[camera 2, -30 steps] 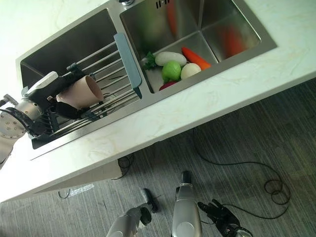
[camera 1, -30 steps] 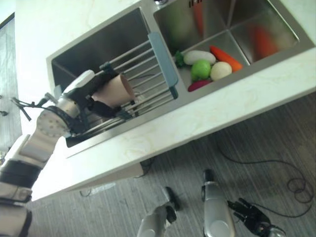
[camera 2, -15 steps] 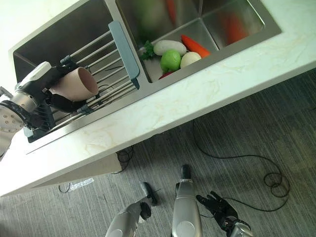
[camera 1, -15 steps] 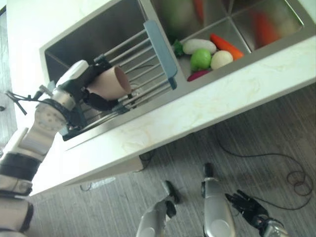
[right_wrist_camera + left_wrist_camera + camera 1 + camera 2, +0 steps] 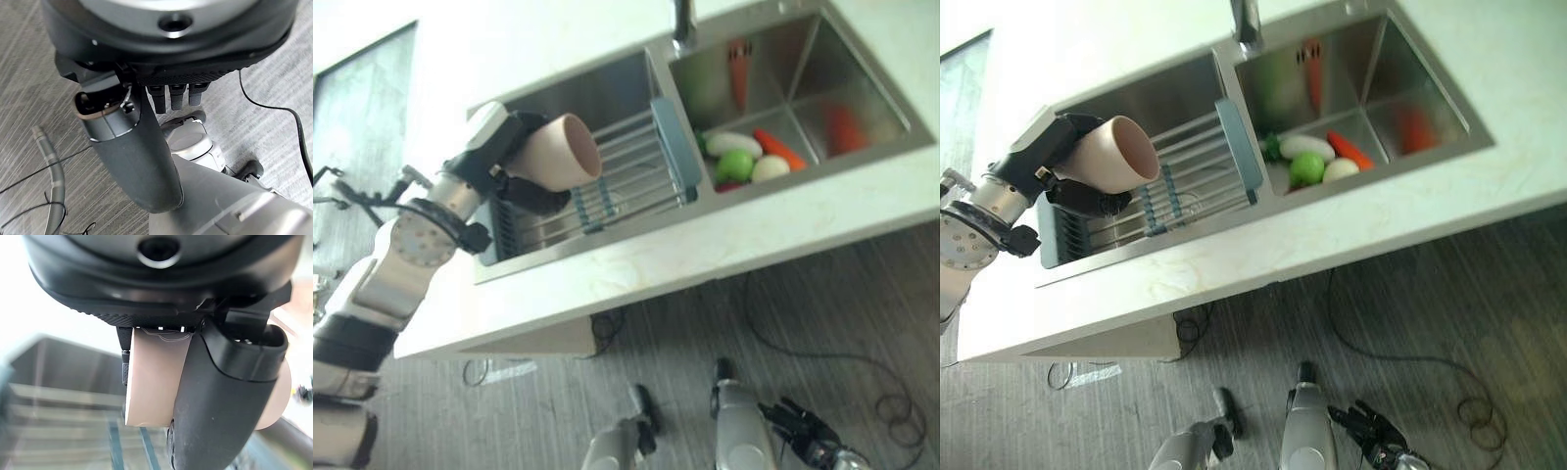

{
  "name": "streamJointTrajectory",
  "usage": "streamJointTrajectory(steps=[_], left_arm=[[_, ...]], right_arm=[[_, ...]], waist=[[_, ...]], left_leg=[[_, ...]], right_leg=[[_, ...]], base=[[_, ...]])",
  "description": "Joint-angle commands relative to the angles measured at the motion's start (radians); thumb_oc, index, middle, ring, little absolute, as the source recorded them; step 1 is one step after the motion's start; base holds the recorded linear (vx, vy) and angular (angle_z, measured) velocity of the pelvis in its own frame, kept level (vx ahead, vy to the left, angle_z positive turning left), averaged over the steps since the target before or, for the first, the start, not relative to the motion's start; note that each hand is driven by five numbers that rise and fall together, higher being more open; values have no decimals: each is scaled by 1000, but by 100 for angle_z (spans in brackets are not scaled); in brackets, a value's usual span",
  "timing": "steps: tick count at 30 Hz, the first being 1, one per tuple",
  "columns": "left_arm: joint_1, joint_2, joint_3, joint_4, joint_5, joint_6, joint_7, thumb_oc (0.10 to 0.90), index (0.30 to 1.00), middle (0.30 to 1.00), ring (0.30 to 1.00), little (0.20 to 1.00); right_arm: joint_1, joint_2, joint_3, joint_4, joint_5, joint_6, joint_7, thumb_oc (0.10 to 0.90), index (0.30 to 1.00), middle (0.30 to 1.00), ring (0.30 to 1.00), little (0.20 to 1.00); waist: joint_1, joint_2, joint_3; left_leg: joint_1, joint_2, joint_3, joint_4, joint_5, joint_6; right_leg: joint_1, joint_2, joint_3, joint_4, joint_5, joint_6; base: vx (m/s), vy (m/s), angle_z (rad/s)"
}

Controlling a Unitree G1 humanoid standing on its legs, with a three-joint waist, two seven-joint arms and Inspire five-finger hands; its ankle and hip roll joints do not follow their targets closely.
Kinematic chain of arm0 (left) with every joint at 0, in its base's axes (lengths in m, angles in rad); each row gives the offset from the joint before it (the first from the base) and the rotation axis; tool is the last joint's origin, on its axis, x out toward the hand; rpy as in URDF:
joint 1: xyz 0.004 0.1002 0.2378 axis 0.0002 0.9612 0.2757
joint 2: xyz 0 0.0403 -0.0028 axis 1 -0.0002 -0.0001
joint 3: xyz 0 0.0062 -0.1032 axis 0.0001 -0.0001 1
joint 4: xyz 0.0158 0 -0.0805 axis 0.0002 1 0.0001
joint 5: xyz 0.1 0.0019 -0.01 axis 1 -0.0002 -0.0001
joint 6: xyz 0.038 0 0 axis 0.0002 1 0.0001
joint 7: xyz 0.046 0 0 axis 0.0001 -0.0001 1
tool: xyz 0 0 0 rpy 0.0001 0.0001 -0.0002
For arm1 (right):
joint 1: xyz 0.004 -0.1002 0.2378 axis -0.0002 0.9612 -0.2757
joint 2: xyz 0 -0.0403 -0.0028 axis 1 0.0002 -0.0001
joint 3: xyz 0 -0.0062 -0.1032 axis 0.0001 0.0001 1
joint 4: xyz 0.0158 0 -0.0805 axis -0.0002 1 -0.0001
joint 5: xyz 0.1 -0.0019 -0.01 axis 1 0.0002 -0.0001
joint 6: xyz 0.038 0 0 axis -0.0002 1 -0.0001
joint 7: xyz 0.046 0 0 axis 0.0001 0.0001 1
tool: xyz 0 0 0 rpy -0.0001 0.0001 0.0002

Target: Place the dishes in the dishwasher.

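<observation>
A beige cup (image 5: 558, 152) lies on its side in my left hand (image 5: 499, 142), its open mouth turned toward the right basin. The hand is shut on the cup, with the thumb (image 5: 220, 401) across its wall (image 5: 154, 382), and holds it above the left end of the drying rack (image 5: 636, 166), clear of the bars. That rack of metal bars with blue-grey end pieces spans the left basin of the steel sink (image 5: 597, 93). My right hand (image 5: 1371, 436) hangs low over the floor, fingers relaxed and holding nothing.
The right basin holds vegetables (image 5: 736, 162): a white one, a green one, a carrot (image 5: 781, 149). A tap (image 5: 682, 24) rises behind the divider. The pale stone counter (image 5: 705, 255) runs along the front of the sink, with grey floor (image 5: 862, 323) below it.
The camera has shifted. My left hand has lifted the cup up off the rack bars, having closed on it. The right hand stays hanging low.
</observation>
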Motion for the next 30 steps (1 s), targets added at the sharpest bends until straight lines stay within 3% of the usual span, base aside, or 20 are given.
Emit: streamJointTrajectory(steps=[1,4,8,12,14,16,17,23,26,28,30], left_arm=[[-48,96,251,-17,-5,-139,257,400,300,300,300,300],[19,106,355,-31,-60,-161,330,400,300,300,300,300],[128,85,485,-43,-60,-135,364,400,300,300,300,300],[216,71,574,-49,20,-155,384,400,300,300,300,300],[225,62,584,-52,14,-177,363,400,300,300,300,300],[223,38,579,-70,-3,-209,355,400,300,300,300,300],[222,30,578,-71,1,-212,358,400,300,300,300,300],[312,-26,602,-77,17,-261,306,400,300,300,300,300],[326,-53,586,-109,51,-257,283,400,300,300,300,300],[323,-74,566,-137,68,-254,267,400,300,300,300,300],[313,-85,546,-150,75,-264,250,400,300,300,300,300]], right_arm=[[49,14,13,-18,-18,-15,-1,800,900,900,900,900],[41,7,6,11,-38,-14,8,800,900,900,900,900],[30,-6,0,31,-88,-9,21,800,900,900,900,900],[27,-12,-6,46,-172,-11,23,800,900,900,900,900],[36,-17,-31,62,-164,-17,9,800,900,900,900,900],[48,-22,-70,74,-115,-10,1,800,900,900,900,900],[51,-21,-80,73,-112,-13,0,800,900,900,900,900],[26,15,-98,55,-144,37,-19,800,900,900,900,900],[23,48,-80,36,-179,19,-10,800,900,900,900,900],[11,71,-45,-8,-162,17,-13,800,900,900,900,900],[-2,84,-20,-45,-137,10,-16,800,900,900,900,900]], waist=[[5,-3,-59],[38,-5,-88],[65,-6,-110],[82,-17,-109],[74,-26,-107],[67,-41,-102],[65,-45,-99],[130,-38,-113],[146,-29,-115],[145,-16,-107],[133,-15,-95]], left_leg=[[-60,27,-17,182,-121,-9],[-53,45,-31,182,-113,-22],[-51,66,-52,182,-108,-38],[-40,73,-45,182,-104,-41],[-2,91,28,182,-115,-48],[31,109,153,182,-92,-37],[38,111,174,182,-91,-32],[47,14,103,182,-186,44],[50,-8,75,182,-212,70],[52,-27,36,182,-230,98],[54,-44,9,182,-241,114]], right_leg=[[132,-26,-55,-116,-50,96],[164,-24,-79,-116,-71,88],[192,-20,-102,-116,-90,81],[216,-22,-131,-116,-96,78],[254,-50,-176,-116,-112,88],[282,-93,-253,-116,-91,88],[291,-105,-272,-116,-85,91],[333,-148,-300,-116,-31,126],[366,-161,-315,-116,9,135],[377,-151,-292,-72,66,140],[351,-135,-241,-7,49,140]], base=[[10,-29,28],[12,-21,24],[-16,26,21],[-129,67,23],[-160,84,62],[-238,137,145],[-225,269,191],[-42,317,85],[65,309,79],[61,311,73],[2,209,79]])
